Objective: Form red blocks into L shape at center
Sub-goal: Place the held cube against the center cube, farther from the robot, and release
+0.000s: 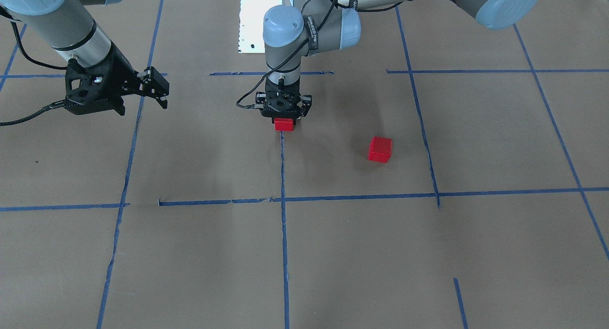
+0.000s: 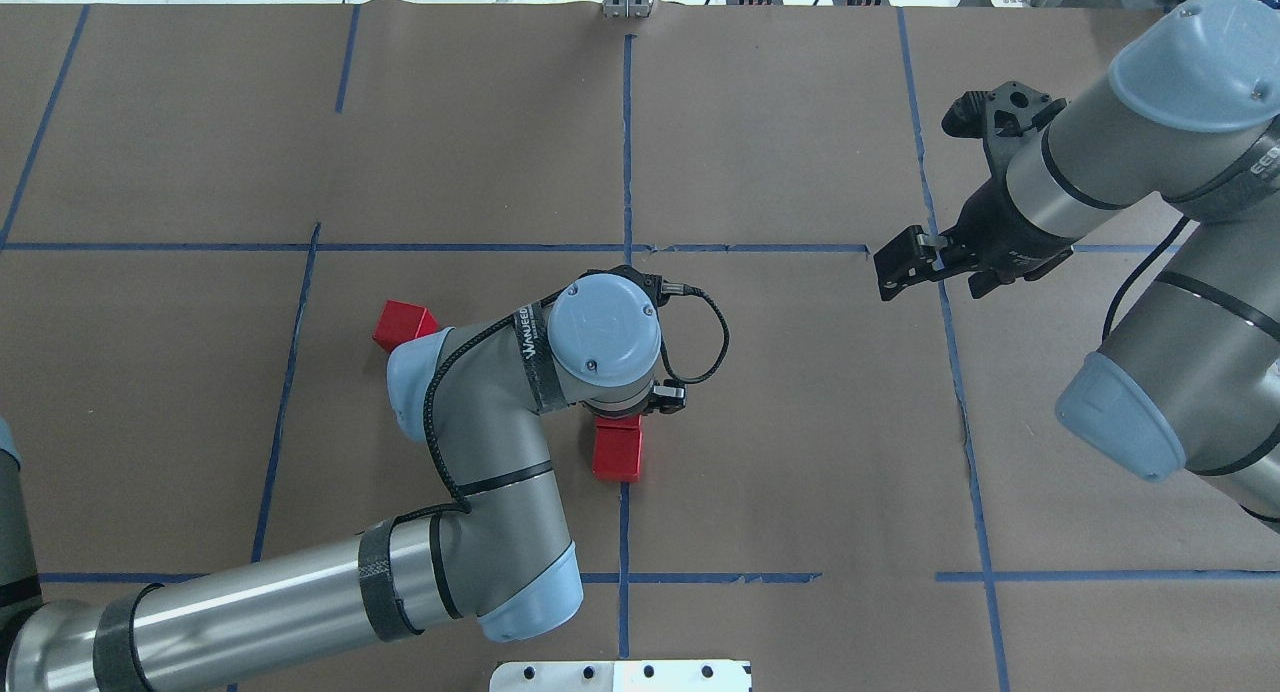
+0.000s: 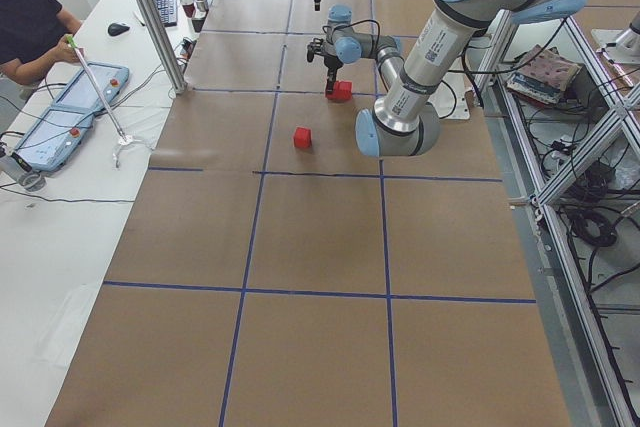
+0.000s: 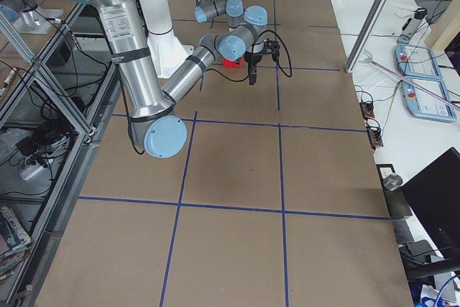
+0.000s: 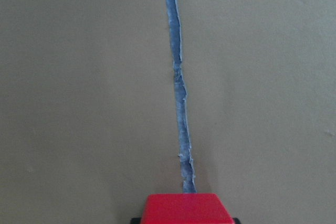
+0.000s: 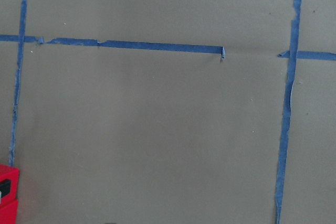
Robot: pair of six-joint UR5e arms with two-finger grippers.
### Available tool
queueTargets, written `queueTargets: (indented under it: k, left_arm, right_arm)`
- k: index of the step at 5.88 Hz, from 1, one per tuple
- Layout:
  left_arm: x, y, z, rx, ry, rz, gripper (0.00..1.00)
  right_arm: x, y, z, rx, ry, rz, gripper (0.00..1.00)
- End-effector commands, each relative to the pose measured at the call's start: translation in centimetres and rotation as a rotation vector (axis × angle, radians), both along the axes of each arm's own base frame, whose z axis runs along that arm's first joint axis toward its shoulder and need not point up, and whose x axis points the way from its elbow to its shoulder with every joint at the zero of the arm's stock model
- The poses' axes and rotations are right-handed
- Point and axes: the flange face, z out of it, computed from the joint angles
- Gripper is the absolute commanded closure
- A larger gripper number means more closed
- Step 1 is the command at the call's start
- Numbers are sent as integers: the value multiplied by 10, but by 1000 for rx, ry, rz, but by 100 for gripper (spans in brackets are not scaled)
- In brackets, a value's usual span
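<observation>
My left gripper (image 1: 284,116) points straight down at the centre tape line and is opening around a red block (image 1: 284,124), which rests at table level. That block shows at the bottom of the left wrist view (image 5: 187,208) between the fingertips. From overhead the red patch (image 2: 617,450) under the wrist looks longer than one cube. I cannot tell whether a second cube lies against it. Another red block (image 1: 380,149) lies loose on my left side and shows partly behind my left elbow overhead (image 2: 400,324). My right gripper (image 1: 157,89) hovers open and empty, off to my right (image 2: 900,267).
Blue tape lines (image 1: 283,224) divide the brown paper table into squares. A white mounting plate (image 2: 620,675) sits at the robot's base. My left forearm (image 2: 300,592) lies low across the near left squares. An operator (image 3: 30,17) sits beyond the far table edge with control tablets.
</observation>
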Motion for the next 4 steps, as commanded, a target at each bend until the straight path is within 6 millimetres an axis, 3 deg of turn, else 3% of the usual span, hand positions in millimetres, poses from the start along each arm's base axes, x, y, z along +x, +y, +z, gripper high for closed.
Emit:
queueTargets:
  k: [1, 2, 3, 4]
  left_arm:
    - [0, 1, -3, 5, 8, 1, 0]
    - [-1, 1, -5, 6, 13, 0, 0]
    - [-19, 2, -25, 25, 53, -9, 0]
    - [-59, -20, -28, 44, 81, -51, 0]
  right_arm:
    - [-1, 0, 1, 0, 1, -2, 0]
    - [-1, 0, 1, 0, 1, -2, 0]
    - [-1, -1, 0, 1, 1, -3, 0]
    - [0, 0, 0, 2, -1, -2, 0]
